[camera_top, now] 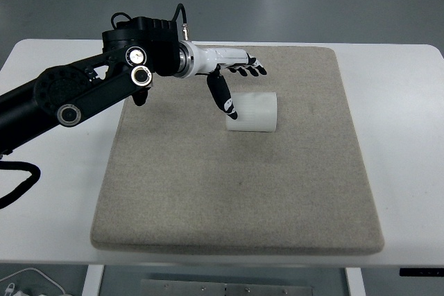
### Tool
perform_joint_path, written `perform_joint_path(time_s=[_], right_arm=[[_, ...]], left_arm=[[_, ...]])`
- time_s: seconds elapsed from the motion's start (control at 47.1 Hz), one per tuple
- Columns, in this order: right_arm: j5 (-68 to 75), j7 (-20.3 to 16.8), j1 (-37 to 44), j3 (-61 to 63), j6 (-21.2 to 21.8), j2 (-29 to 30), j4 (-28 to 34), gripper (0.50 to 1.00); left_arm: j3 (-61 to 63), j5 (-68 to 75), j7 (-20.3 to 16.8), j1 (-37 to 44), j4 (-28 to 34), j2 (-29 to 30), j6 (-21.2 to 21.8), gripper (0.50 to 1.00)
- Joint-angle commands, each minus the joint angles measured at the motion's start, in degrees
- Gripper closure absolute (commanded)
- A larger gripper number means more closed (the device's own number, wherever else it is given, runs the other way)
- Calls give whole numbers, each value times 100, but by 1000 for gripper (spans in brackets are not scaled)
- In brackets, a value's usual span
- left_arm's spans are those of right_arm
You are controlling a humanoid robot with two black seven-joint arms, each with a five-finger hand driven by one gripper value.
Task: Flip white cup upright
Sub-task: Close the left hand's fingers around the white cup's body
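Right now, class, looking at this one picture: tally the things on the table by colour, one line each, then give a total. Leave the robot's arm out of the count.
White: 1, the cup lying on its side, by the left hand.
Grey-beige: 1, the mat that covers most of the table.
Total: 2

My left hand (232,74) reaches over a beige mat (236,192) on a white table (402,136), fingers spread, thumb touching a white cup (253,112) lying on its side.
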Motion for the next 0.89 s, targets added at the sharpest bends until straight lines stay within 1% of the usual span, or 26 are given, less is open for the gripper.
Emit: perform_joint_path(time_s=[0.0, 0.276, 0.552, 0.721, 0.87], right_arm=[[0, 0, 0, -3, 0, 0, 2, 570], [0, 0, 0, -3, 0, 0, 2, 570], [0, 0, 0, -3, 0, 0, 2, 570], [0, 0, 0, -3, 0, 0, 2, 570], [0, 0, 0, 5, 0, 0, -7, 570]], left_arm=[[10, 119, -8, 24, 83, -118, 20, 516], [10, 313, -26, 86, 478, -549, 126, 516], [19, 330, -52, 86, 786, -698, 126, 516], [19, 392, -52, 121, 830, -804, 126, 516], [27, 523, -79, 121, 997, -918, 126, 516]])
